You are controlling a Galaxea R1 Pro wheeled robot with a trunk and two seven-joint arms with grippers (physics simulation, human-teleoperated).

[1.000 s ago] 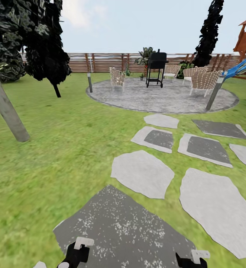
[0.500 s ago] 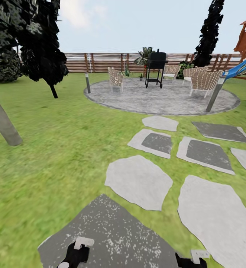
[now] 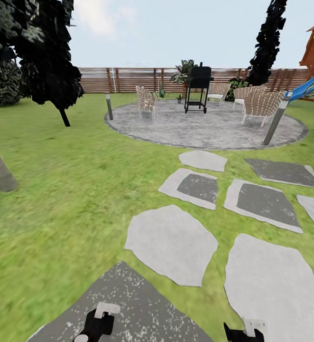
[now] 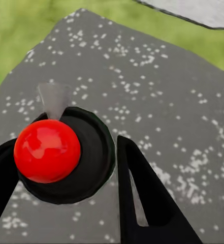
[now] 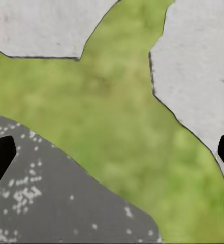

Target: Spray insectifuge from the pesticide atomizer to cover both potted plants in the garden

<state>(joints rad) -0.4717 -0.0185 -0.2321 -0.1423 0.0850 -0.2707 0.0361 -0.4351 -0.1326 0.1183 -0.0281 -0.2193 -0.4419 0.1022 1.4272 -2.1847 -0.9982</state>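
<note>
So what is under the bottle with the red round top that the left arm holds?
Under the dark bottle with the red round top lies a dark grey speckled paving stone. The bottle covers the patch directly below it.

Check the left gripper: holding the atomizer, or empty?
Holding it: the pesticide atomizer's red top sits between the left gripper's dark fingers.

- Green grass lawn [image 3: 67, 190] carries pale and dark grey flat stepping stones [image 3: 173, 244].
- Round grey stone patio [image 3: 204, 126] bears wicker chairs [image 3: 146, 100] and a black grill [image 3: 198, 88].
</note>
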